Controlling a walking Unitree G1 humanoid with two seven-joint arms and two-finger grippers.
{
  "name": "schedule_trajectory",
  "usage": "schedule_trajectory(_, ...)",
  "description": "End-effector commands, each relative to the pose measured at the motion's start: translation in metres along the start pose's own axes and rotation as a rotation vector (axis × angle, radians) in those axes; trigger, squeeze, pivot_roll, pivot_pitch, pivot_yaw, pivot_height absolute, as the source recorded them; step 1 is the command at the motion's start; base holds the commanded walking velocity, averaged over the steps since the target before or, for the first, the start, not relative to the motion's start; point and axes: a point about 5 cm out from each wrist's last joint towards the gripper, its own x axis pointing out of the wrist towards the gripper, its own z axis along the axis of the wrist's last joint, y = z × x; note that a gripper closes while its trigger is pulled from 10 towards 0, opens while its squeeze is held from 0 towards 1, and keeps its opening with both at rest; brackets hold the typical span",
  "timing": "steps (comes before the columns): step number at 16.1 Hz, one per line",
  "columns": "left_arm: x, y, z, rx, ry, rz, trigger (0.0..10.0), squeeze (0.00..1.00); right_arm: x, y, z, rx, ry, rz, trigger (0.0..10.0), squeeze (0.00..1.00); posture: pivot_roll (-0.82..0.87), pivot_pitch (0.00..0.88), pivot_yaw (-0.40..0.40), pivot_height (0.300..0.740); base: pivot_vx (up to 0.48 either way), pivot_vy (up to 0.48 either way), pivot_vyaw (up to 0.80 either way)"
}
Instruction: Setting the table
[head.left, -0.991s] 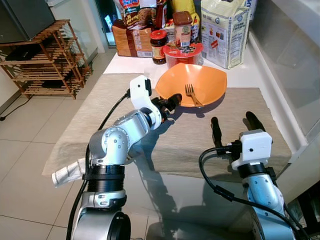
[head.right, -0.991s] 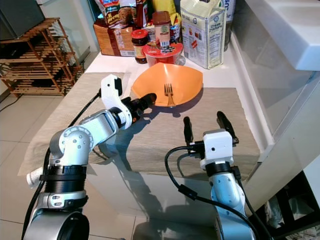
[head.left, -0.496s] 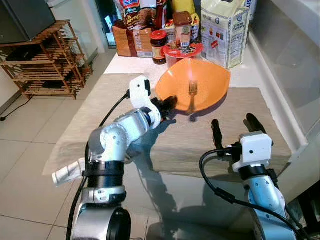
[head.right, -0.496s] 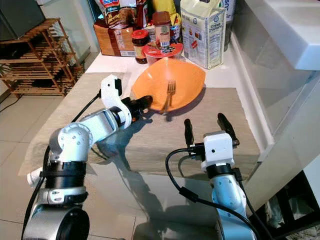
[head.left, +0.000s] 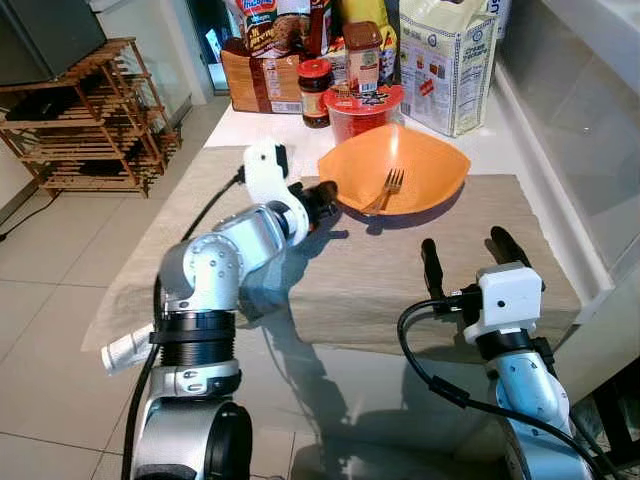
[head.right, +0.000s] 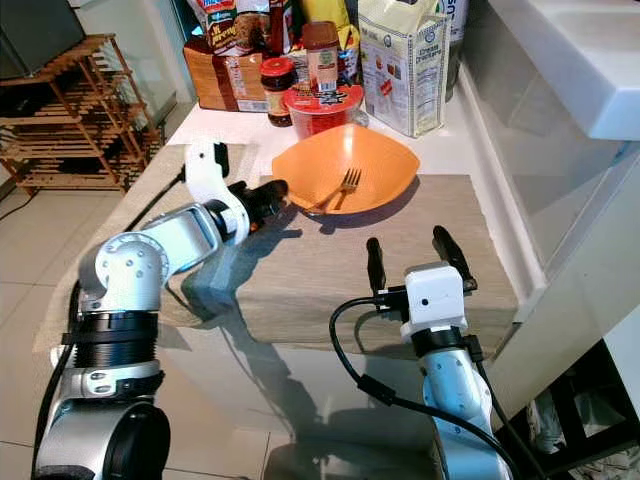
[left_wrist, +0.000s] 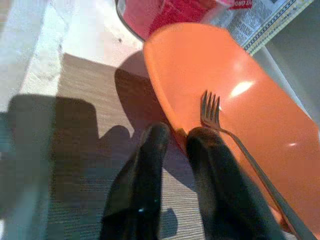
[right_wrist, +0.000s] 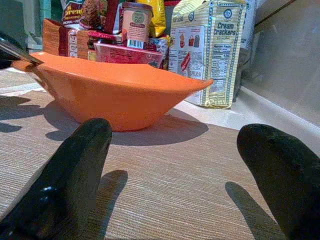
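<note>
Near mat: I see bare placemat (head.left: 400, 290) between my right gripper (head.left: 466, 252), fingers spread, and the orange bowl (head.left: 420, 165); room to reach forward.
Left side: my left gripper (head.left: 322, 194) is beside the bowl's rim, blocking that edge.
Behind bowl: red tub (head.left: 365, 105), jars (head.left: 315, 90) and cracker box (head.left: 450, 60) stand close together; no passage.
Right edge: the wall (head.left: 580, 130) closes it.

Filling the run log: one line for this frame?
left gripper: slightly open beside orange bowl rim | fork: inside bowl | bowl: on placemat | right gripper: open, idle
</note>
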Motion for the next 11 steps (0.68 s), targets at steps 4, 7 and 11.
schedule_trajectory(4, -0.008, -0.005, 0.026, 0.076, -0.065, -0.011, 0.0, 0.00, -0.001, 0.002, -0.013, 0.004, 0.073, 0.020, 10.0, 0.00, -0.21, 0.000, 0.131, 0.722, 0.000, 0.000, 0.00)
schedule_trajectory(7, -0.010, -0.011, 0.028, 0.180, -0.092, -0.024, 10.0, 0.00, -0.001, 0.003, -0.013, 0.005, 0.071, 0.023, 10.0, 0.00, -0.21, 0.000, 0.132, 0.722, 0.000, 0.000, 0.00)
schedule_trajectory(11, -0.020, -0.042, 0.018, 0.577, -0.223, -0.173, 10.0, 1.00, -0.002, 0.004, -0.013, 0.006, 0.075, 0.023, 10.0, 0.00, -0.21, 0.000, 0.129, 0.722, 0.000, 0.000, 0.00)
